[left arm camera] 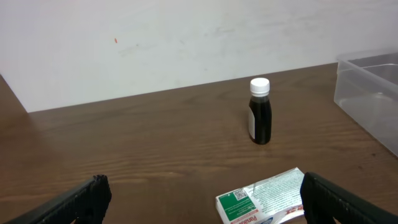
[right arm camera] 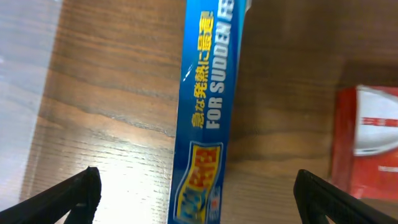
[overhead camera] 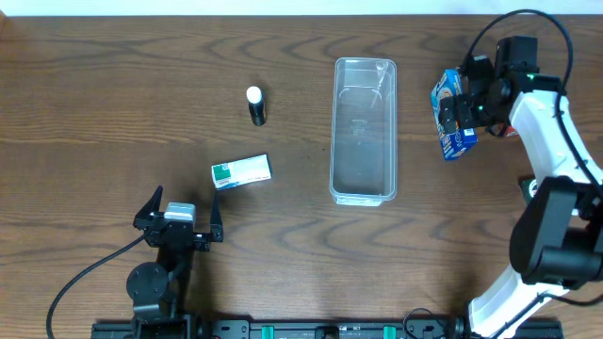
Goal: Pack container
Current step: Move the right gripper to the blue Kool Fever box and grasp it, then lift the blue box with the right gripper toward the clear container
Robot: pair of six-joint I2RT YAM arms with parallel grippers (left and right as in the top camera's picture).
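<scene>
1. Now, at the table's far right, my right claw [right arm camera: 196, 190] hangs spread wide over the blue cardboard box [right arm camera: 205, 112], which stands on its narrow edge. One finger sits on each side and neither touches it. I judge the straddle is set for a squeeze across its thin faces.
2. My left claw [left arm camera: 205, 186] is held well above the table at the near left, equally spread and holding nothing. It is aimed at the flat green-and-white carton [left arm camera: 264, 196] just ahead, probably its own first pick.
3. The long clear plastic tub [overhead camera: 363, 132], the container to be packed, lies mid-way across the brown wooden table [overhead camera: 113, 94] with nothing in it. It sits between my two arms, so either should reach it.
4. Only the overhead view gives the full layout: tub, carton and the small dark bottle with a white cap [overhead camera: 255, 105], all well apart.
5. Only the right wrist view reveals a red-and-white box [right arm camera: 367, 149] beside the blue one, hidden from above by my arm. The left wrist view shows the bottle upright.
</scene>
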